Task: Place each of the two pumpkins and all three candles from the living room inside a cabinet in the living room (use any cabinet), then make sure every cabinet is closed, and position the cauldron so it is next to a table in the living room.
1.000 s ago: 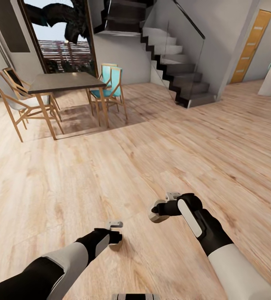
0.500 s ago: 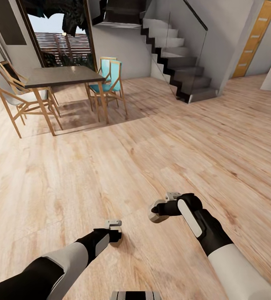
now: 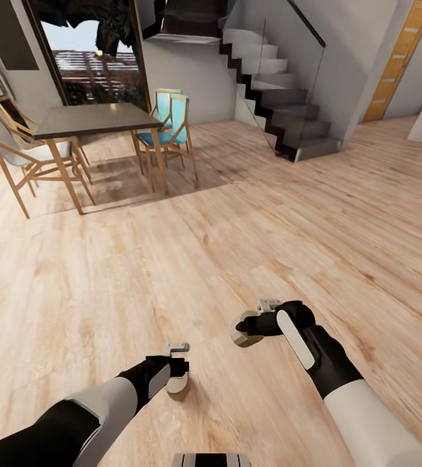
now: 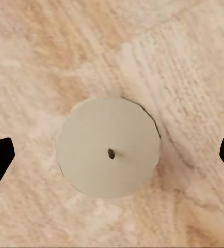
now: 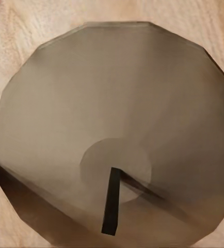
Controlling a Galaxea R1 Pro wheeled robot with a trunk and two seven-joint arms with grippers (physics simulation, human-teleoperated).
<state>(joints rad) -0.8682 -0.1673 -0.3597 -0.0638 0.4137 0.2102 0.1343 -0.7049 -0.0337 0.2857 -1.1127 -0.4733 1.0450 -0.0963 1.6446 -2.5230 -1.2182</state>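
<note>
Candle [image 4: 108, 154] wick in left wrist view

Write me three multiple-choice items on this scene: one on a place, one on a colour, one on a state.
1. The dining table stands:
A. left of the staircase
B. right of it
C. under it

2. The chair behind the table is:
A. red
B. turquoise
C. black

3. The left claw over the whitish candle is:
A. clamped on it
B. open, fingers clear of it
C. shut above it

Answers:
1. A: the head view shows the table left of the stairs.
2. B: its back is turquoise.
3. B: the left wrist view shows gaps on both sides of the candle.
</note>
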